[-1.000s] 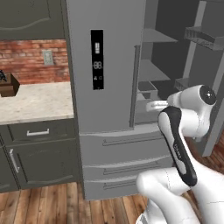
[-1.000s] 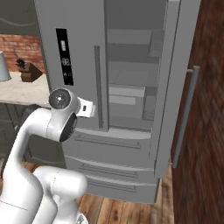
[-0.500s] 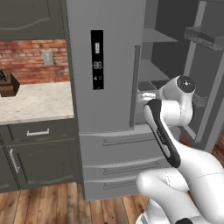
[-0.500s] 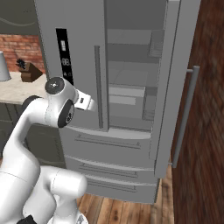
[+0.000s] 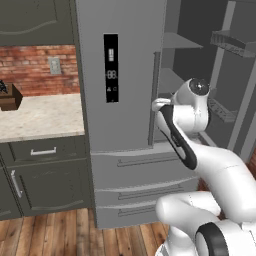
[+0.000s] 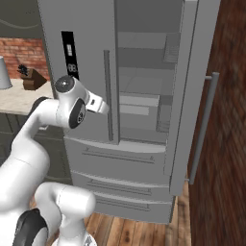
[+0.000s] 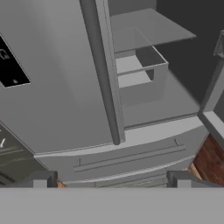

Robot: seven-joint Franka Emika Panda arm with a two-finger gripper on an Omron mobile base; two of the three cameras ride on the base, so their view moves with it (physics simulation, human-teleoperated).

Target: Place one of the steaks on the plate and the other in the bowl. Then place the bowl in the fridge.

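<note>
Pincer (image 7: pixel 111 179) stands wide — its two dark finger tips (image 7: pixel 40 178) sit far apart at the bottom of the hand view, nothing between them. It holds nothing.

The fridge (image 5: pixel 125 75) is straight ahead of the pincer. Left door shut, its long vertical handle (image 7: pixel 105 72) running up just ahead of and above the finger tips, slightly left of the midline. The black display panel (image 5: pixel 111 68) lies further to the pincer's left on that same door. Right door (image 6: pixel 185 86) swung open, standing to the pincer's right with its own long handle (image 6: pixel 202 127) on the outer face; door bins (image 5: pixel 231 42) show on its inner side in the left base view.

Through the opening, ahead and right of the pincer — grey shelves (image 7: pixel 148 28) and a pale drawer box (image 7: pixel 140 76) beneath them. Nothing can be made out resting on the shelf surfaces that show.

Below the pincer: the lower drawers (image 6: pixel 117 161) with their horizontal pulls, shut. Wood floor (image 5: pixel 65 232) under those.

Off to the pincer's far left, a pale stone counter (image 5: pixel 35 117) over dark-grey cabinets (image 5: pixel 42 175), brick backsplash (image 5: pixel 30 67) behind, a small brown block (image 5: pixel 9 96) standing on the counter. Brick wall (image 6: pixel 223 144) on the far right, beyond the open door.
</note>
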